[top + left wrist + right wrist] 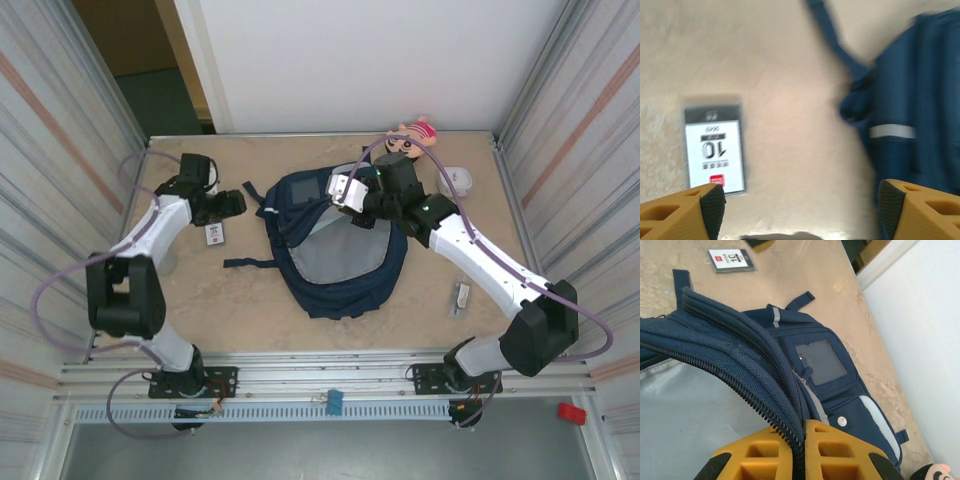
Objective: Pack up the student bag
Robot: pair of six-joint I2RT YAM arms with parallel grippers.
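Note:
The student bag (340,262) lies in the middle of the table, navy blue, its main compartment open with light grey lining showing. My right gripper (352,207) is at the bag's top rim. In the right wrist view its yellow fingers (840,452) are shut on the zippered edge of the student bag (740,365), holding the flap up. My left gripper (237,205) hovers just left of the bag. It is open (801,205), nothing between its fingers, bare table below. A flat white card packet (715,150) lies by its left finger, and the bag's side (920,100) is at the right.
A plush doll (412,135) lies at the back edge and a white round object (456,181) sits behind the right arm. A small grey item (461,296) lies on the right. The card packet (214,234) is left of the bag's strap (245,263). Metal walls close both sides.

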